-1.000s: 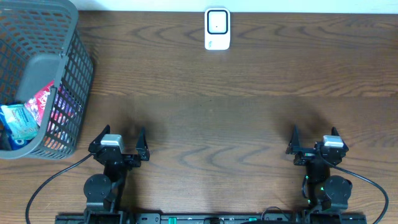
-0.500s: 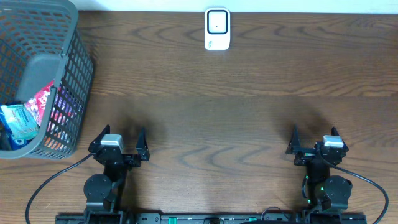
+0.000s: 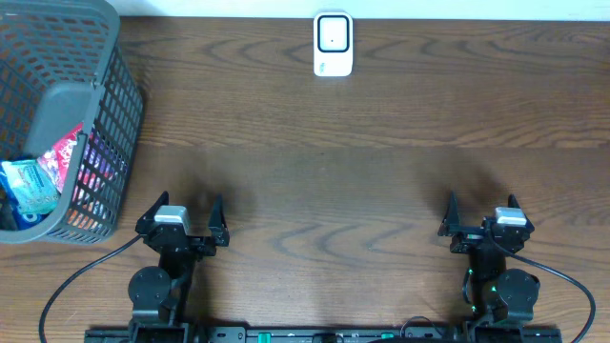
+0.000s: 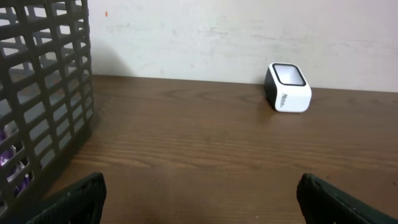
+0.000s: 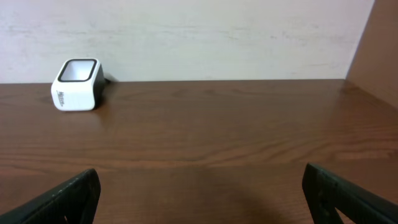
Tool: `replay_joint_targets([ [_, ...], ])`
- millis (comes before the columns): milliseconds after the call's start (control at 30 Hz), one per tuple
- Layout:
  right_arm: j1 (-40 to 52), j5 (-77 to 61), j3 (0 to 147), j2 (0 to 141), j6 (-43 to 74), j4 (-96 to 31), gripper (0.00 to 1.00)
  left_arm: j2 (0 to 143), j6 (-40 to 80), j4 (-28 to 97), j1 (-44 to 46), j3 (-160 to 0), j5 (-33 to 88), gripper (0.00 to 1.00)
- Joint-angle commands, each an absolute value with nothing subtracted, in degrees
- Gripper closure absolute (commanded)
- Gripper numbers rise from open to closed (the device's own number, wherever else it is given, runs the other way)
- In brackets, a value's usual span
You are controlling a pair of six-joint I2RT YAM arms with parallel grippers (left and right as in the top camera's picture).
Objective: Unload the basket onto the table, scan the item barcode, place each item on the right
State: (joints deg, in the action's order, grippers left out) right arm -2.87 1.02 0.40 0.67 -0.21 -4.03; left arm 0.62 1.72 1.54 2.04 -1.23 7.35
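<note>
The white barcode scanner (image 3: 333,44) stands at the far middle of the table, also seen in the left wrist view (image 4: 288,87) and the right wrist view (image 5: 77,84). Packaged items lie in the grey mesh basket (image 3: 114,114) at the far left, among them a teal packet (image 3: 29,186) and a pink packet (image 3: 62,152). My left gripper (image 3: 186,208) hovers near the front edge, open and empty, with bare wood between its fingertips (image 4: 201,186). My right gripper (image 3: 482,205) hovers at the front right, also open and empty (image 5: 200,180).
The basket wall (image 4: 43,93) rises close on the left of the left gripper. A pale wall runs behind the table's far edge. Brown wood spans between the grippers and the scanner. Cables trail from both arm bases at the front.
</note>
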Motion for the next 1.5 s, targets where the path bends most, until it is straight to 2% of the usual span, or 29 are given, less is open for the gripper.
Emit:
replay_joint_targets([
  [0, -2.6, 0.5, 0.3, 0.5, 0.8, -4.3, 0.01, 0.2, 2.2, 3.4, 2.3, -0.2, 8.3, 0.02],
  [1267, -2.6, 0.5, 0.3, 0.5, 0.8, -4.3, 0.01, 0.2, 2.2, 3.2, 2.3, -0.2, 8.3, 0.02],
  [1333, -2.6, 0.5, 0.3, 0.5, 0.8, -4.3, 0.01, 0.2, 3.4, 0.8, 2.5, -0.3, 12.2, 0.02],
  [1467, -2.6, 0.5, 0.3, 0.5, 0.8, -4.3, 0.01, 0.2, 3.7, 0.9, 2.5, -0.3, 31.8, 0.02],
])
